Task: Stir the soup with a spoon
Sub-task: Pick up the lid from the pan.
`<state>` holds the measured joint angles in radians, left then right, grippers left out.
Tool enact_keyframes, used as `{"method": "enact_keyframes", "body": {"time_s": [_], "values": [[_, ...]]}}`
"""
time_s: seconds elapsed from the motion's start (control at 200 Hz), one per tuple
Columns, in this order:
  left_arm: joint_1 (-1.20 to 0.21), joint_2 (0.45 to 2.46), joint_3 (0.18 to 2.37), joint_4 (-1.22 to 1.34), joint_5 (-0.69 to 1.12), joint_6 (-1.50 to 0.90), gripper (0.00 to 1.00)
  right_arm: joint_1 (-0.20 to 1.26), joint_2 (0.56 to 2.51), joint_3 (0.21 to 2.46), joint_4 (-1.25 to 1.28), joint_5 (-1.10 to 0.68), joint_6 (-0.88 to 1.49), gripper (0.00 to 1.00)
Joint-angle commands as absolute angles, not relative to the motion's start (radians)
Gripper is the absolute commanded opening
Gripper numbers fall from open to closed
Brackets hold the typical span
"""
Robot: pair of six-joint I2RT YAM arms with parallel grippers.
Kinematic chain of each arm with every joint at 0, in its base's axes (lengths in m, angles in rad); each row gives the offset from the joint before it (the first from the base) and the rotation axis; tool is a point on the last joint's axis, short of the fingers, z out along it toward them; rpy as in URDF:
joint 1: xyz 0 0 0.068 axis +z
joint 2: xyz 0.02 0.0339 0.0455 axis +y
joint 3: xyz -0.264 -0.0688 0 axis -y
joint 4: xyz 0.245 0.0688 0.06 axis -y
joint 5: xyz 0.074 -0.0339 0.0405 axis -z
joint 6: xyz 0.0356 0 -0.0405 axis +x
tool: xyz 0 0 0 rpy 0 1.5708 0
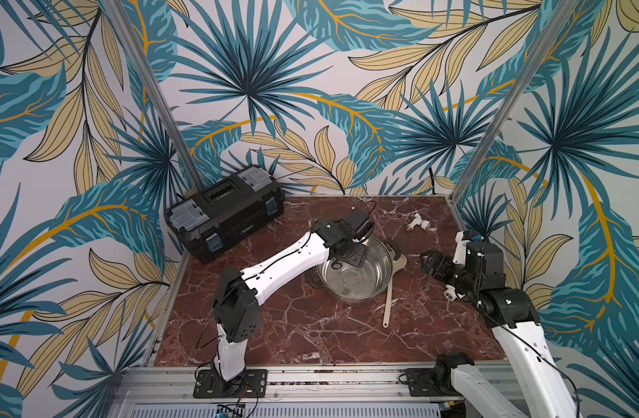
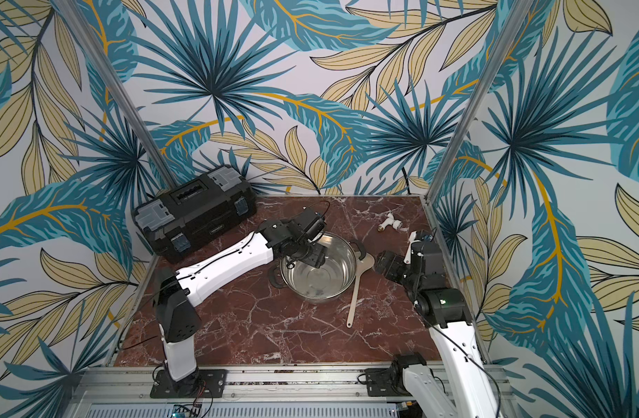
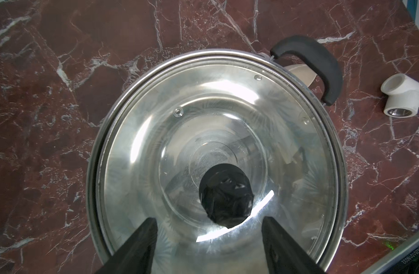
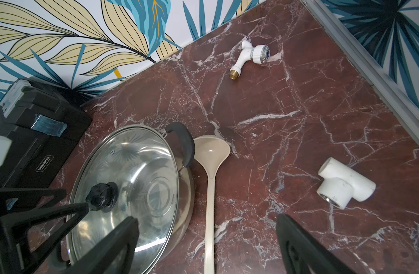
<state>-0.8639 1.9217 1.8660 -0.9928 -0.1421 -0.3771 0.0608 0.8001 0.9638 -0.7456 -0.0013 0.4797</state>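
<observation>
We judge the spoon [image 4: 210, 189] light, stiff; grasp its handle, lower centre. Left gripper [image 3: 209, 220] gapes astride lid knob [image 3: 226, 195]; right gripper [image 4: 207, 219] gapes empty.

The black plastic toolbox with grey latches [image 4: 37, 147] is carrying a small dark badge with white lettering on its front wall. In the right wrist view the badge's first word is reading "GREENER"; the short characters after it are blurring too much to tell. In both top views this toolbox [image 1: 225, 213] [image 2: 196, 213] is sitting at about ten o'clock on the red marble tabletop [image 1: 310, 333], and there the badge is showing only as an unreadable pale mark. In the left wrist view, a row of pale digits is appearing upside down on a dark panel [image 3: 408, 259] beyond the grey metal edge rail [image 3: 391, 252], too small to read with confidence.
</observation>
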Motion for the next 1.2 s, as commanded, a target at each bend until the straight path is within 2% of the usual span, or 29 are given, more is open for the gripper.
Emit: {"method": "enact_keyframes", "body": {"time_s": [0.0,0.331,0.626,0.977,1.197], "values": [[-0.872,1.932,1.944,-1.041,-0.173,-0.365,0.71,0.066,0.787,0.971,-0.781,-0.011,0.492,0.96],[-0.887,2.002,1.991,-1.051,-0.182,-0.36,0.63,0.066,0.786,0.949,-0.776,-0.012,0.509,0.96],[-0.899,2.032,1.993,-1.043,-0.167,-0.368,0.62,0.066,0.778,0.941,-0.786,-0.013,0.504,0.96],[-0.899,2.049,1.978,-1.023,-0.156,-0.376,0.5,0.066,0.771,0.943,-0.792,-0.01,0.508,0.96],[-0.899,2.058,1.961,-1.011,-0.156,-0.379,0.49,0.066,0.763,0.946,-0.8,-0.009,0.506,0.97]]}}
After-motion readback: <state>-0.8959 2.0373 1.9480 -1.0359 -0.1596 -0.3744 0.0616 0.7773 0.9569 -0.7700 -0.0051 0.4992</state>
